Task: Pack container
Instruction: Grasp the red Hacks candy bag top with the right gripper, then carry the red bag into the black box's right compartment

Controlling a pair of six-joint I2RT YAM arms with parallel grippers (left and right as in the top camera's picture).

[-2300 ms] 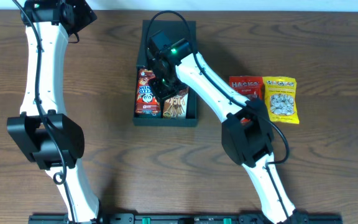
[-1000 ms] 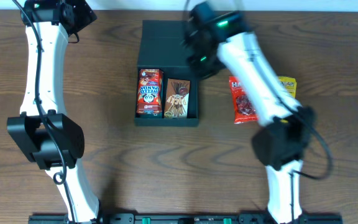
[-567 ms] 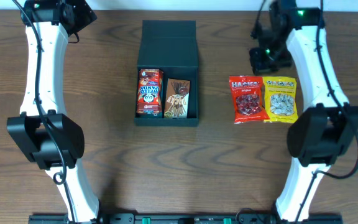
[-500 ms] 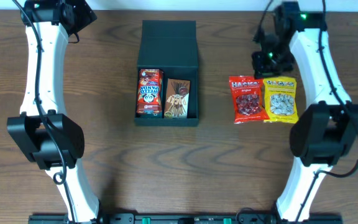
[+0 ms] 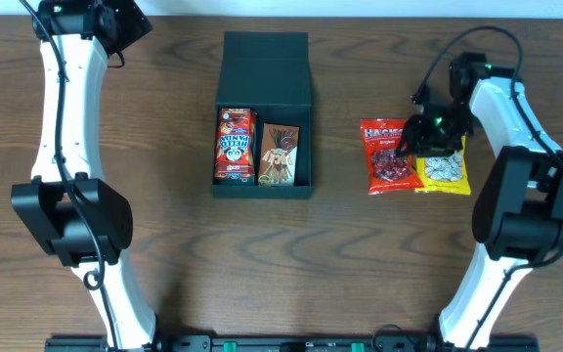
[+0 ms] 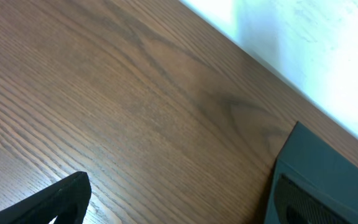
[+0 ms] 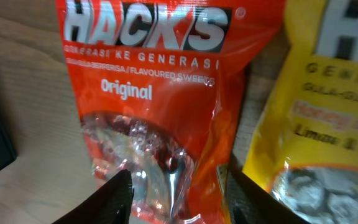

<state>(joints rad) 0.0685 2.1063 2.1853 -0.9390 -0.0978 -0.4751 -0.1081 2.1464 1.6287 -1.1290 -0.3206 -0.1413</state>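
Observation:
The black container (image 5: 306,98) stands open at the table's middle, its flap lid (image 5: 266,66) laid back. Inside lie a red snack box (image 5: 234,145) and a brown packet (image 5: 278,154). A red Hacks bag (image 5: 387,166) and a yellow bag (image 5: 446,168) lie side by side to the right. My right gripper (image 5: 416,137) is open, low over the red bag; in the right wrist view its fingers (image 7: 179,198) straddle the red bag (image 7: 160,81), with the yellow bag (image 7: 328,124) beside it. My left gripper (image 5: 115,24) is open and empty at the far left.
In the left wrist view the open fingers (image 6: 179,211) hover over bare wood, with a corner of the container (image 6: 334,162) at the right. The table's far edge meets a white wall (image 6: 303,37).
My right arm has left the container, swung right across the table and come down over the red Hacks bag. The left arm has not moved.

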